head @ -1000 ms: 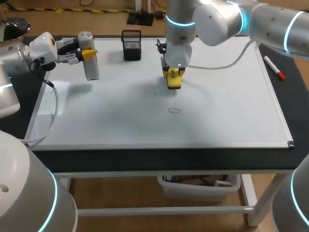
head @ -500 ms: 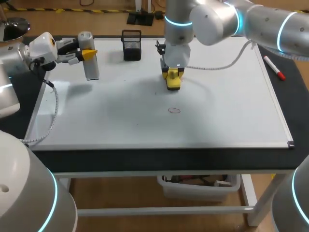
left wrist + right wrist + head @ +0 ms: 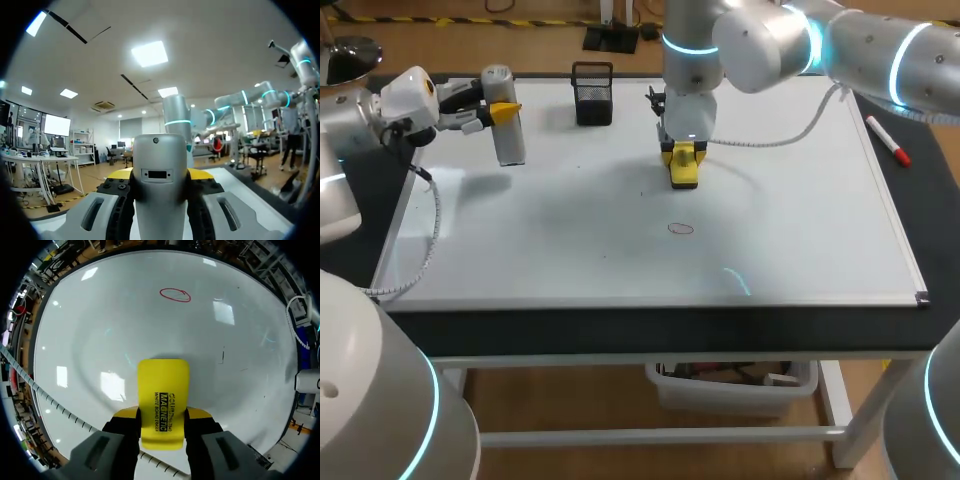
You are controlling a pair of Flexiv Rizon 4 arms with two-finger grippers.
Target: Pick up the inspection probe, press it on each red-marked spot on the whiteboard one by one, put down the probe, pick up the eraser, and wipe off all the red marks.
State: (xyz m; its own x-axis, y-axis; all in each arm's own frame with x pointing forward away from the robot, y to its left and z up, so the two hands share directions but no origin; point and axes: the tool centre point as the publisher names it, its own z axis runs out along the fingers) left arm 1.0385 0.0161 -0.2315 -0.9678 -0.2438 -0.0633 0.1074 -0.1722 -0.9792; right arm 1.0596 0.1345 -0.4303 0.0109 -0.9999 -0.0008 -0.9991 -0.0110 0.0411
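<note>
Now | eraser mid whiteboard | red mark near | probe at left edge

The whiteboard is white with a pale silver frame and lies on a black table. One thin red oval mark shows on it toward the near edge. The eraser is bright yellow with black lettering along its back. The probe is matt grey with a small dark window. The left tool and right tool have black fingers with yellow tips on light grey bodies. The left arm and right arm are silver-white with glowing cyan rings. At the far edge stands a black mesh holder. By the right edge lies a white and red marker.
</note>
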